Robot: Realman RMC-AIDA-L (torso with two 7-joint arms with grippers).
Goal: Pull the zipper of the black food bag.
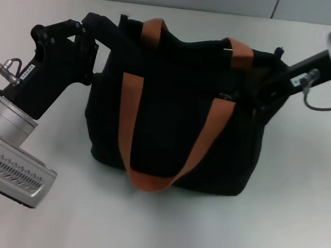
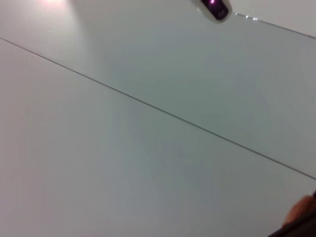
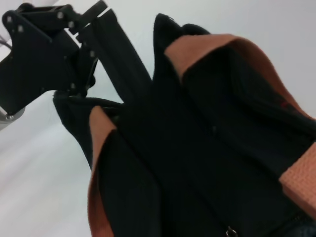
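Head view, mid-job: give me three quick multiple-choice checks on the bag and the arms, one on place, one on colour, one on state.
1. Where is the left pincer?
A. At the bag's far corner on the robot's left
B. Under the front handle
C. Parked off the table

2. What colour are the bag's handles?
A. Silver
B. Rust-orange
C. Blue

3. How does the front handle lie?
A. Held up by an arm
B. Tucked inside the bag
C. Drooping down over the bag's front

Answers:
1 A, the left pincer meets the far left corner of the black food bag, while the right pincer is at the opposite end.
2 B, the front handle and the rear handle are both rust-orange webbing.
3 C, its loop hangs over the front face toward the table, with no arm touching it.
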